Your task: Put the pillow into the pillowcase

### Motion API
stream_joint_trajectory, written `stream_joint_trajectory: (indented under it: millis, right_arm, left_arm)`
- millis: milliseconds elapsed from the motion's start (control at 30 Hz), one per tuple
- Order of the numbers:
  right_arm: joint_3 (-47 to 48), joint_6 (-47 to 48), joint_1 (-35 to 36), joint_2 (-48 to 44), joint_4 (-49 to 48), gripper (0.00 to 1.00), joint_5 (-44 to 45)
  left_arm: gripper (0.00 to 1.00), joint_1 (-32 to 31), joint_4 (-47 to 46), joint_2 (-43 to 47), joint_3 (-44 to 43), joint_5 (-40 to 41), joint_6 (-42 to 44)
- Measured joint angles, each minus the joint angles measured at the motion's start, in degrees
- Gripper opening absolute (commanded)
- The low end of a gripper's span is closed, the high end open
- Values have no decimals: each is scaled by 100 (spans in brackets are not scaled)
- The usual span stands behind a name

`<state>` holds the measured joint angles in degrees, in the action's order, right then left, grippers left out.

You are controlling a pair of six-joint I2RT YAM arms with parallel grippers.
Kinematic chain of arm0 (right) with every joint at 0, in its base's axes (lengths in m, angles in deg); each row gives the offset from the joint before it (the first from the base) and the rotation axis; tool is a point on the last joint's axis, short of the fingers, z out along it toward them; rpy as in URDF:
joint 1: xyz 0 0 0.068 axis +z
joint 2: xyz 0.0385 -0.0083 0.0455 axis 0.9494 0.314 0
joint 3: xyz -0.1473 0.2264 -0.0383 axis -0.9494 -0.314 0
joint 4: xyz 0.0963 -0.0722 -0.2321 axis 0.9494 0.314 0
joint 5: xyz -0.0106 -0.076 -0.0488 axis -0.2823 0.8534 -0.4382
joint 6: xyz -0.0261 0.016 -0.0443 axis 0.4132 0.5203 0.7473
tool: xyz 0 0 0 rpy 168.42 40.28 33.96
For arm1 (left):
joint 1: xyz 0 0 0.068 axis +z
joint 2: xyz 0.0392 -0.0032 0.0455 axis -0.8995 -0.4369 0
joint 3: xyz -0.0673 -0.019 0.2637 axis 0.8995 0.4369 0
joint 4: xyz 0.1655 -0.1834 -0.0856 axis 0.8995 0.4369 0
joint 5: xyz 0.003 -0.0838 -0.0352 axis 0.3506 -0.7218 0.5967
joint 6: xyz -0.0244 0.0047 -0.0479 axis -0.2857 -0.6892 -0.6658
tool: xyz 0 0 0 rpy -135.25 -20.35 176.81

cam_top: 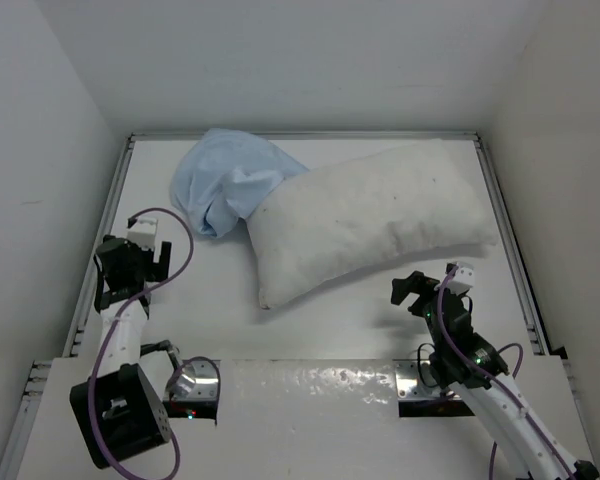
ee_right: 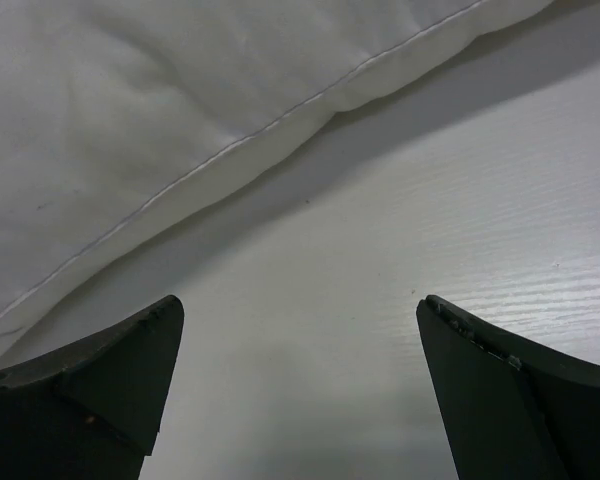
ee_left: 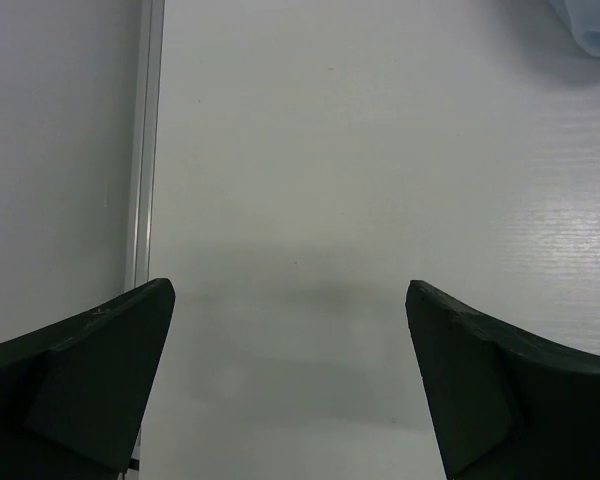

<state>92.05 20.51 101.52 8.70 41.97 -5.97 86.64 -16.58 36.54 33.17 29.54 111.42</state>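
Item 1. Left fingers point(cam_top: 132, 265): spread wide with nothing between them, held low over bare desk point(cam_top: 330, 320). Just outside the left-hand finger, a pale metal edge strip point(ee_left: 145, 150) runs straight ahead along the foot of the side wall.

Item 2. Right fingers point(cam_top: 410, 288): also spread wide and empty, and touching nothing. Bare desk lies beneath and between them.

Item 3. Pillow point(cam_top: 370, 220): plump and off-white, lying flat on the desk directly ahead of the right fingers, near them but apart. Its seamed long edge point(ee_right: 230, 140) crosses their wrist view on a slant, closer to the left-hand finger than to the right-hand one. It sits well to the right of the left fingers.

Item 4. Pillowcase point(cam_top: 230, 185): light blue, crumpled into a loose heap rather than laid flat. It lies ahead and to the right of the left fingers, well apart from them, so only a corner point(ee_left: 595, 25) shows at the top right of their wrist view. From the right fingers it is far ahead and to the left, beyond the pillow. It touches the pillow's far left corner.
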Motion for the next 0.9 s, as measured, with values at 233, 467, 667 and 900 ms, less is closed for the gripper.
stream_joint_trajectory:
  millis: [233,467,667,900]
  right_arm:
    - [131,52,0,0,-4,99,-170]
    - [848,1217,0,498,-1220,58,-1281]
    - [4024,2470,63,4382,-1261,99,-2057]
    - [6837,4151,1438,8732,-1246,99,-1423]
  left_arm:
    - [100,0,793,-459,-1027,-4,-203]
    - [85,-120,1958,-1462,-2763,-1561,90]
    - [100,-2188,1495,-2288,-3158,109,-17]
    - [100,-2767,1198,-4706,-4284,625,22]
